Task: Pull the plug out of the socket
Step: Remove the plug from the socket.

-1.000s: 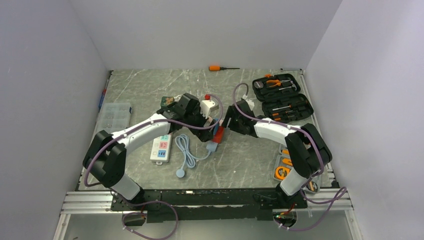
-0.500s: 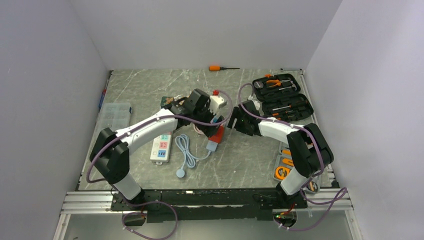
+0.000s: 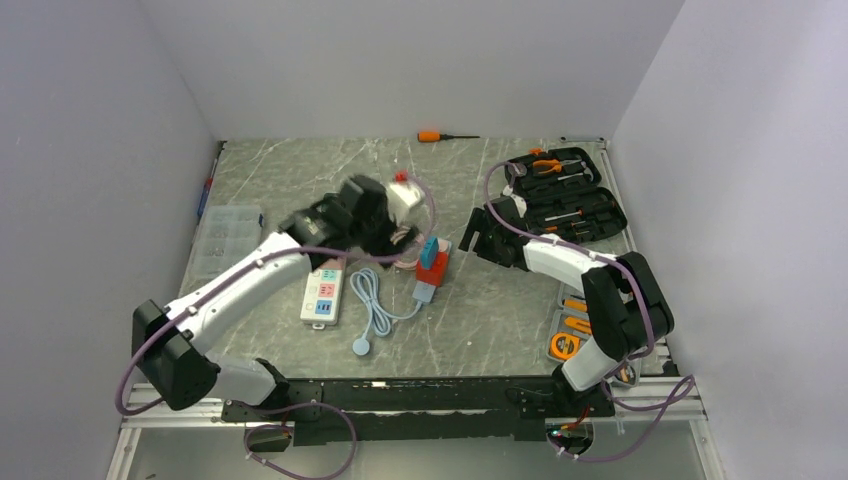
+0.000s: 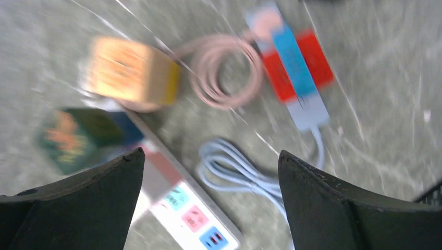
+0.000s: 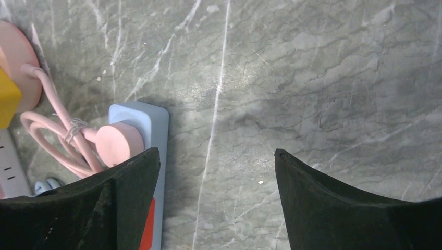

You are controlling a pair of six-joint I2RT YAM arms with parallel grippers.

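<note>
The white socket [image 3: 322, 296] lies left of centre, its pastel outlets [image 4: 193, 216] below my open left gripper [image 4: 211, 161], which hangs above it, empty. A dark green block [image 4: 78, 138] sits at the strip's far end. A pink round plug [image 5: 120, 144] stands in the pale end of a red and blue strip [image 3: 432, 265]; its pink cable [image 4: 224, 67] coils toward a yellow cube [image 4: 130, 73]. My right gripper [image 5: 216, 152] is open over bare table just right of that strip, holding nothing. In the top view the left gripper [image 3: 392, 238] is mostly hidden under its wrist.
A pale blue cord [image 3: 372, 305] loops on the table between the two strips. An open black tool case [image 3: 565, 195] stands back right, an orange screwdriver [image 3: 440, 136] at the back wall, a clear organiser box [image 3: 228, 232] far left, orange tools [image 3: 567, 335] near right.
Both grippers have drawn away from the red and blue strip. The left arm swung back to the left, the right pulled to the right and opened wider. The strip now lies uncovered.
</note>
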